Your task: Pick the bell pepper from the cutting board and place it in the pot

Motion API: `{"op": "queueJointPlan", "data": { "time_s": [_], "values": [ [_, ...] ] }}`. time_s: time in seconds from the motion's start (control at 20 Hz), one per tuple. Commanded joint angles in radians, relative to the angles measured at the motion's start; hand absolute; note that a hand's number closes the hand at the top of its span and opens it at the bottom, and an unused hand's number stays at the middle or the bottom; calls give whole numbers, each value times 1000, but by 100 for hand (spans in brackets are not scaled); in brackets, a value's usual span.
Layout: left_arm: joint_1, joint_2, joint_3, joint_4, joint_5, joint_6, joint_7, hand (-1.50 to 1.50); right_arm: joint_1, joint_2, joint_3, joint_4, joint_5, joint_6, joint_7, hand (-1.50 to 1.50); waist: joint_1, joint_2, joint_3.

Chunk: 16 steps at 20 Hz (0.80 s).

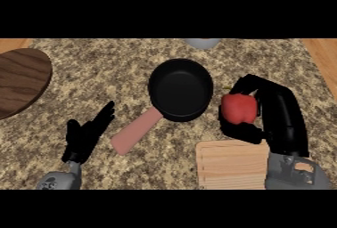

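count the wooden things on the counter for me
2: a dark round wooden board at the far left edge, cut off by the frame, and a light cutting board at the near right, partly behind the right forearm.

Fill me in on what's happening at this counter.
The right hand is curled round a red pepper, held off the cutting board and just right of the black pan, not yet over it. The left hand rests open at lower left. A dark wooden board lies at the far left.
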Motion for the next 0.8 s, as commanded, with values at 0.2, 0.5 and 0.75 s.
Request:
{"op": "queueJointPlan", "data": {
  "time_s": [0.2, 0.5, 0.75],
  "values": [
    [3, 2, -7, 1, -21, -11, -4, 0, -400, 35, -30, 339, 58, 150, 158, 150, 14, 3, 1],
    [6, 6, 8, 20, -11, -39, -31, 0, -508, 58, -9, 632, 129, 108, 96, 150, 11, 5, 1],
    [12, -49, -41, -23, -55, 24, -1, 0, -580, 29, 83, 825, 266, 189, 154, 150, 21, 6, 1]
  ]
}}
